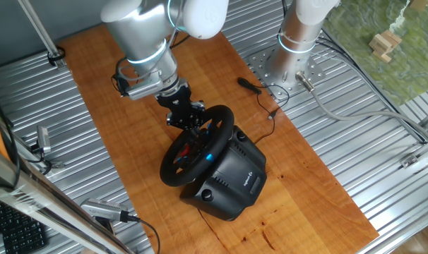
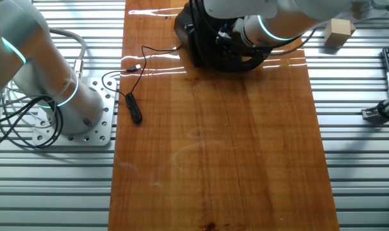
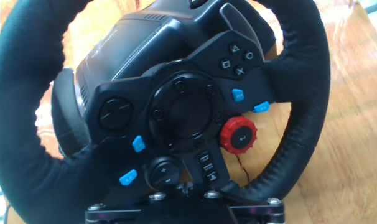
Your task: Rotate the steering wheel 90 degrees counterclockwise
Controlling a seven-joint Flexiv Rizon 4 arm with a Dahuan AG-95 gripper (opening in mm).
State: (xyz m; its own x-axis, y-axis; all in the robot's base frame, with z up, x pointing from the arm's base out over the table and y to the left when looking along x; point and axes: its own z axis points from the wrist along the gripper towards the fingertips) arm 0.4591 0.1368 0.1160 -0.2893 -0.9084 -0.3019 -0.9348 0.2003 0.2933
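The steering wheel (image 1: pixel 173 161) is a black round rim with spokes, standing tilted on its bulky black base housing (image 1: pixel 232 176) in the middle of the wooden board. In the hand view the rim (image 3: pixel 307 93) fills the frame, and the hub with a red knob (image 3: pixel 239 135) and blue buttons appears turned. My gripper (image 1: pixel 193 121) sits at the rim's upper left part and looks closed on it. In the hand view its black body (image 3: pixel 183 202) covers the bottom of the rim, so the fingertips are hidden. In the other fixed view the wheel (image 2: pixel 251 64) is at the board's far edge, partly behind my arm.
A black cable with a plug (image 1: pixel 251 85) lies on the board (image 1: pixel 122 113) near the arm's base plate (image 1: pixel 270 67); it also shows in the other fixed view (image 2: pixel 135 110). Wooden blocks (image 1: pixel 385 44) lie off the board. Ribbed metal surrounds the board.
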